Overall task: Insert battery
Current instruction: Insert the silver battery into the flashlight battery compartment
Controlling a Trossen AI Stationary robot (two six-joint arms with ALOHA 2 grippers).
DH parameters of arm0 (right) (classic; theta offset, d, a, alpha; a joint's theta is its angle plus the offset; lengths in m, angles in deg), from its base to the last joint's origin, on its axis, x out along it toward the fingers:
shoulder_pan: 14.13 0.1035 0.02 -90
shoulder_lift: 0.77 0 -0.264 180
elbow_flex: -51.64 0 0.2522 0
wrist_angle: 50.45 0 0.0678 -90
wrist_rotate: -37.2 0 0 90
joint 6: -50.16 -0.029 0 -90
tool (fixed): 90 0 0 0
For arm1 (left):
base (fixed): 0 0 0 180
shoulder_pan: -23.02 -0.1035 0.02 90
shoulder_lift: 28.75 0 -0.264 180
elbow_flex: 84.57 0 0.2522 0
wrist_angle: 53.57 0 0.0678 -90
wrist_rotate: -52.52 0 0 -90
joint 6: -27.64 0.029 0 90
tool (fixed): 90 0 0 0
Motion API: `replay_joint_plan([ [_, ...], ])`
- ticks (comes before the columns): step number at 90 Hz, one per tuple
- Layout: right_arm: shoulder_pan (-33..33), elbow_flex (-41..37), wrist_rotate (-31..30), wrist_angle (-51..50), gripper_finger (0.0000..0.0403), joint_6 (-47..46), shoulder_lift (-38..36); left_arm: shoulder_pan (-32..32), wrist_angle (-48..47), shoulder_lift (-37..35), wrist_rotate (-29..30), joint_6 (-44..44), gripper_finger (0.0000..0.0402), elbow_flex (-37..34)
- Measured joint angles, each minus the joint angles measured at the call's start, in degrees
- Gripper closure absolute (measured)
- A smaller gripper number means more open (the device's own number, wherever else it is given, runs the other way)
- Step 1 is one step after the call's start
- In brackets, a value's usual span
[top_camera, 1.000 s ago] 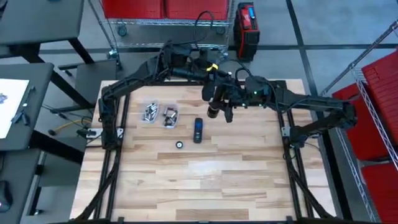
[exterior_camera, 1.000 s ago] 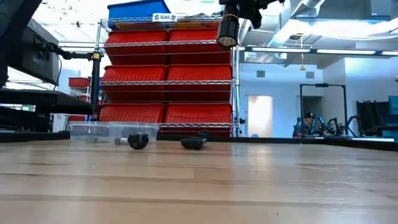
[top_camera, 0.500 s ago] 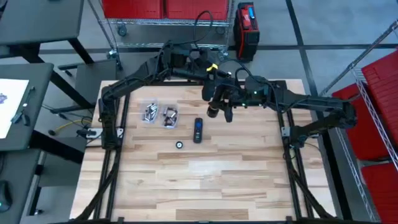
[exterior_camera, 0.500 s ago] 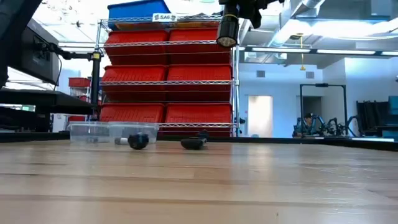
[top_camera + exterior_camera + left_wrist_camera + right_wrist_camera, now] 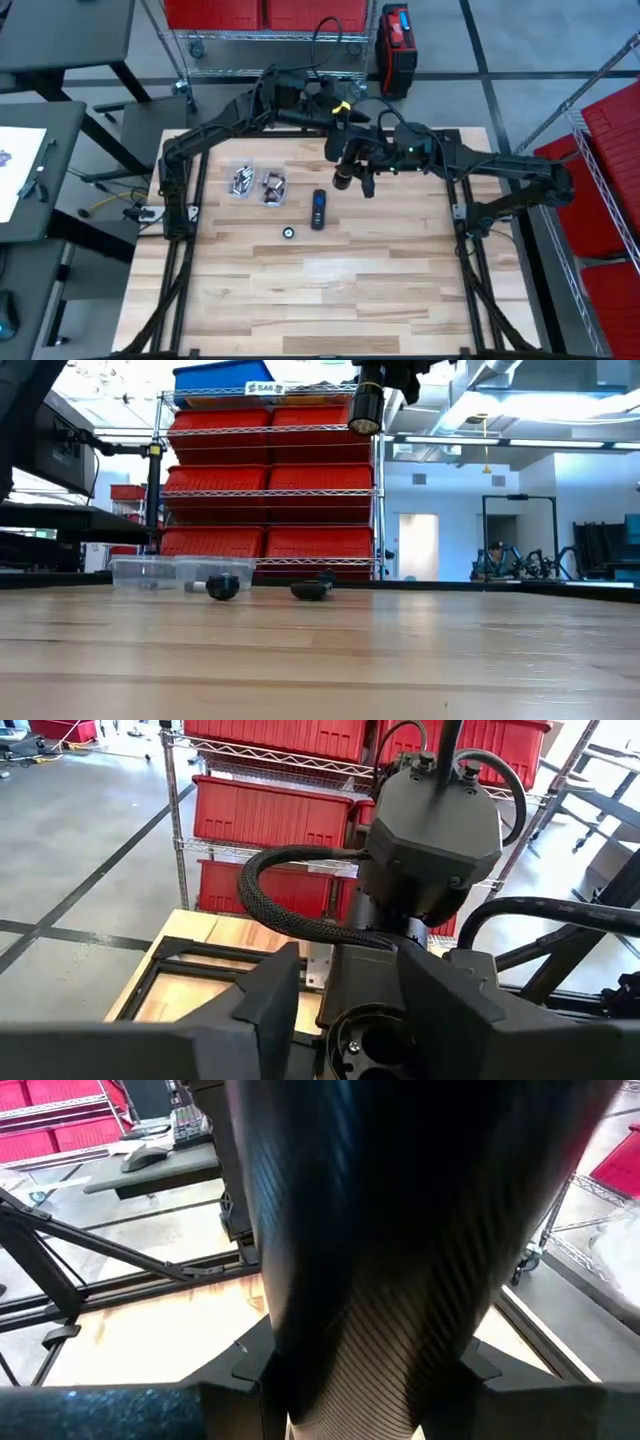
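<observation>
1. Both arms are folded in over the table's (image 5: 400, 290) far edge, their wrists crowded together above and just beyond the dark device (image 5: 318, 209).
2. Whether the left gripper (image 5: 342, 178) or the right gripper (image 5: 367, 183) is clenched or released cannot be told.
3. The device lies flat, with a small round cap (image 5: 288, 233) near it.
4. Two clear trays (image 5: 256, 183) of batteries sit beside the device, toward the left arm's side.

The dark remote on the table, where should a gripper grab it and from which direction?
Grip the remote across its two long sides near the middle, probably coming straight down from above. It lies flat on the table, long and narrow, and nothing touches either side.
</observation>
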Motion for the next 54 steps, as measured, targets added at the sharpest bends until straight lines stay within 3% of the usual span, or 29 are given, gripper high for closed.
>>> replay_joint_plan([
  [28, 0.0, 0.0, -0.3, -2.4, 0.0264, 2.1, -0.7, -1.0, -3.0, -0.8, -0.4, 1.3, 0.0252, 0.9],
  [38, -0.3, -0.1, -0.5, -5.0, 0.0264, 4.1, -1.4, -1.9, -7.0, -2.1, -0.3, 1.6, 0.0252, 1.4],
  [54, -1.9, -6.3, -0.5, -2.8, 0.0264, 3.8, -1.9, -3.2, -17.3, -5.6, 1.1, 1.4, 0.0251, 1.5],
])
